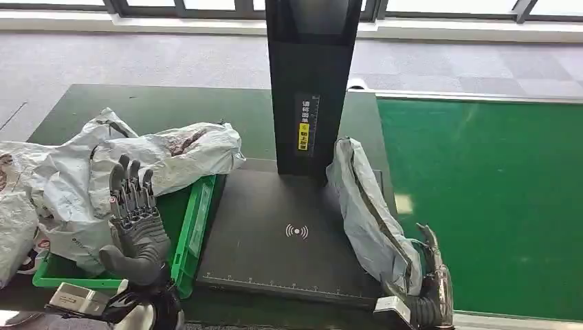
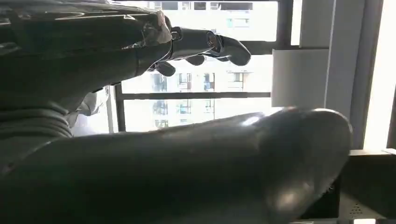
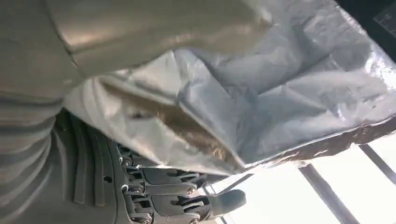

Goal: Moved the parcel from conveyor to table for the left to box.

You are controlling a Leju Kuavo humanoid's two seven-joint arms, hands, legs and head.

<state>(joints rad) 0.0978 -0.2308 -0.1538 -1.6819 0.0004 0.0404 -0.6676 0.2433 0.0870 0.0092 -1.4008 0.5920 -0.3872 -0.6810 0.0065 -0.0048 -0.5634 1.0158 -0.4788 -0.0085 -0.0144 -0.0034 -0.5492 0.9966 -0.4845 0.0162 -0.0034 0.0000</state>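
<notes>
A long grey plastic parcel [image 1: 368,206] stands on edge along the right side of the black scanner platform [image 1: 275,240]. My right hand [image 1: 430,292] rests open against its near end at the table's front right corner; the right wrist view shows the crinkled parcel [image 3: 280,88] lying across that right hand [image 3: 154,196]. My left hand [image 1: 137,220] is raised with fingers straight and apart, holding nothing, over the green box [image 1: 196,220], which is piled with grey parcels [image 1: 158,155]. The left wrist view shows the left hand [image 2: 187,158] close up, thumb in front.
A tall black scanner post [image 1: 309,75] rises at the back of the platform. The green conveyor belt [image 1: 495,199] runs along the right. More grey bags [image 1: 17,213] spill over the box's left side. Grey carpet and windows lie beyond the table.
</notes>
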